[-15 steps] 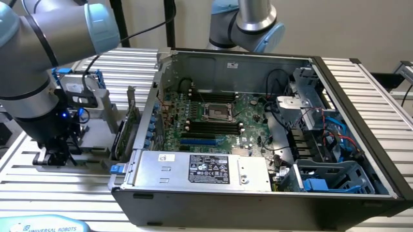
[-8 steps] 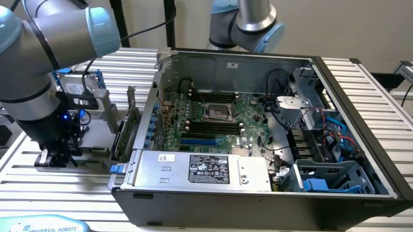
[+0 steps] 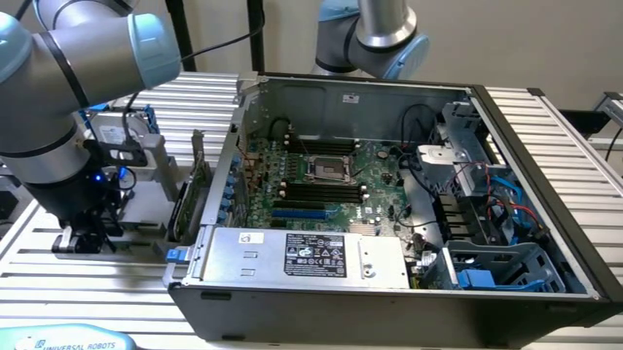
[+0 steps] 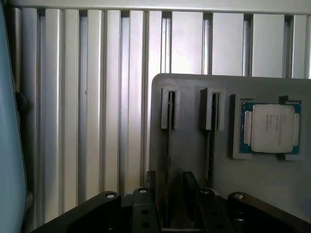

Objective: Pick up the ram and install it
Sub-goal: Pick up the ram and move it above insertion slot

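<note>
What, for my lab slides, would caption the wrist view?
Open hand above a grey holder, straddling one of its two narrow slots, with a silver processor chip seated beside them.

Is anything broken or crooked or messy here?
Nothing looks broken or messy. The ram stands straight on edge in its slot in the grey holder, the silver chip lies flat in its pocket, and the open gripper straddles the ram.
</note>
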Available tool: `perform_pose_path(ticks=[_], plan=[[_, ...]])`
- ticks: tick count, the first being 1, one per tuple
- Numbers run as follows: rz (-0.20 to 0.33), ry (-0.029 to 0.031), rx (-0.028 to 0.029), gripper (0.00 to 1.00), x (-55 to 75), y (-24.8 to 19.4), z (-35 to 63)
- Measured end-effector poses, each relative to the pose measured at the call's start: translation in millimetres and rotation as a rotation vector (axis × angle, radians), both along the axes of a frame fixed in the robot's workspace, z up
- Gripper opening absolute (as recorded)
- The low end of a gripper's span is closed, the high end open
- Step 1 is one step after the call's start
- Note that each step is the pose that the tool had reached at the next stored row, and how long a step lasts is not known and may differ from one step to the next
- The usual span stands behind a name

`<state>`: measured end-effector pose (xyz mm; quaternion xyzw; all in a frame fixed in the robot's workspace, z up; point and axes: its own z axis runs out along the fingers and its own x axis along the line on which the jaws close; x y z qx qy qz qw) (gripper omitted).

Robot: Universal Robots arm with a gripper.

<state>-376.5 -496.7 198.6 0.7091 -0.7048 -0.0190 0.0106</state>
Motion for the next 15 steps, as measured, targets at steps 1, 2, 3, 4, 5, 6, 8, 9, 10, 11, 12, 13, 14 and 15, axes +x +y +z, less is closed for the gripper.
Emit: perform_pose_path(ticks=[1, 2, 3, 4, 5, 6, 8, 9, 10, 11, 12, 13, 14, 15], plan=[[0.0, -0.0001, 0.0, 0.36, -0.3, 0.0, -0.1], [0.0, -0.0003, 0.0, 0.36, -0.6, 0.1, -0.2], [0.0, -0.0006, 0.0001, 0.36, -0.8, 0.1, -0.3], [0.001, -0.001, 0.0001, 0.36, -0.8, 0.1, -0.4], [0.001, -0.0013, 0.0001, 0.36, -0.9, 0.1, -0.4], [0.002, -0.0017, 0.0001, 0.36, -0.9, 0.1, -0.4], [0.003, -0.0022, 0.0, 0.36, -0.9, 0.2, -0.5], [0.003, -0.0025, 0.0, 0.36, -0.9, 0.2, -0.5], [0.003, -0.0027, 0.0001, 0.35, -0.9, 0.3, -0.6], [0.003, -0.0029, 0.0001, 0.27, -0.9, 0.4, -0.6], [0.003, -0.0031, 0.0002, 0.27, -0.9, 0.5, -0.7], [0.003, -0.0031, 0.0001, 0.27, -0.9, 0.5, -0.7], [0.003, -0.003, 0.0, 0.27, -0.9, 0.6, -0.6], [0.003, -0.0032, 0.0001, 0.27, -0.9, 0.7, -0.7]])
